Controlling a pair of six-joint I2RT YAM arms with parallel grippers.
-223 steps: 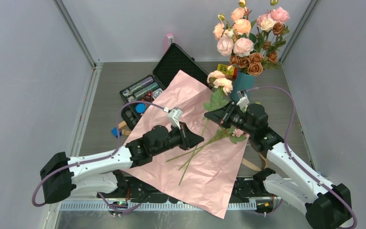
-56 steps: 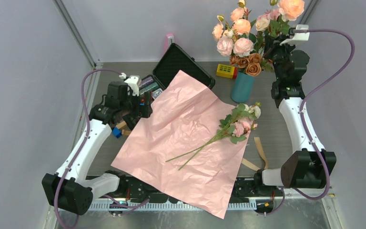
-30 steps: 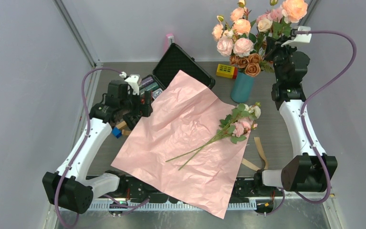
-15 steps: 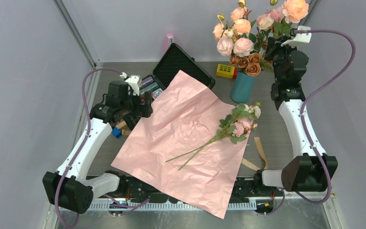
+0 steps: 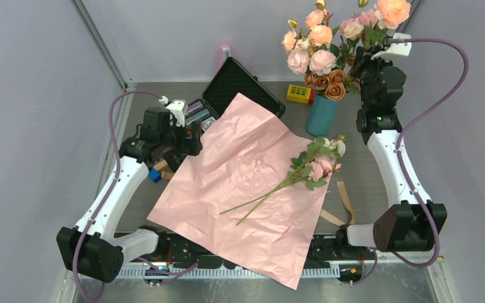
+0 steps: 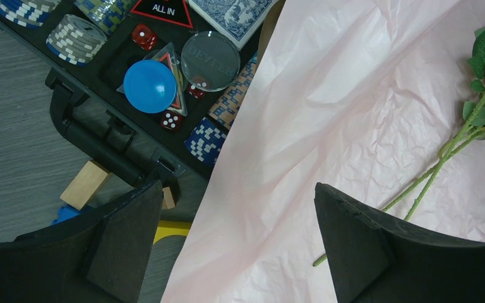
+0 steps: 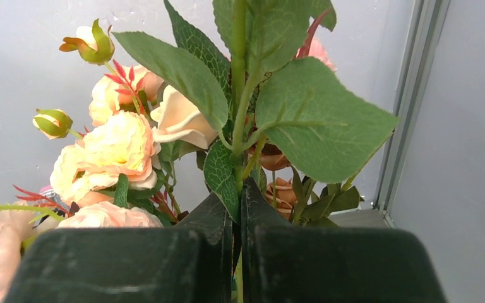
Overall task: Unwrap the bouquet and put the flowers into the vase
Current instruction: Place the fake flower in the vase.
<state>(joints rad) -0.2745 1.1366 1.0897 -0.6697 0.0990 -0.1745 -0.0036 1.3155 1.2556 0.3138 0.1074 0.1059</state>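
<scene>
A crinkled sheet of pink paper (image 5: pixel 246 170) is lying spread open across the middle of the grey table (image 5: pixel 134 115). The small bunch of pink, peach and white artificial roses (image 5: pixel 319 161) is resting on the sheet's right part, with its heads pointing far-right and its long thin stems trailing toward the near side. The tall glossy teal-blue vase (image 5: pixel 321 117) is standing upright just past the sheet's far right edge, holding a big bunch of large pink-cream and rust-brown roses (image 5: pixel 322 60).

The right claw (image 7: pixel 240 208) is hanging high at the far right beside that big bunch, its fingers pressed together and pinching a thin green leafy stem (image 7: pixel 238 57). The left claw (image 6: pixel 237 208) is hovering over the sheet's left edge, its fingers spread wide with nothing between them. Below it, an open black case of poker chips and dice (image 6: pixel 88 126) is sitting partly under the paper. A tan ribbon (image 5: pixel 344 196) is lying on the table by the sheet's near right side.
</scene>
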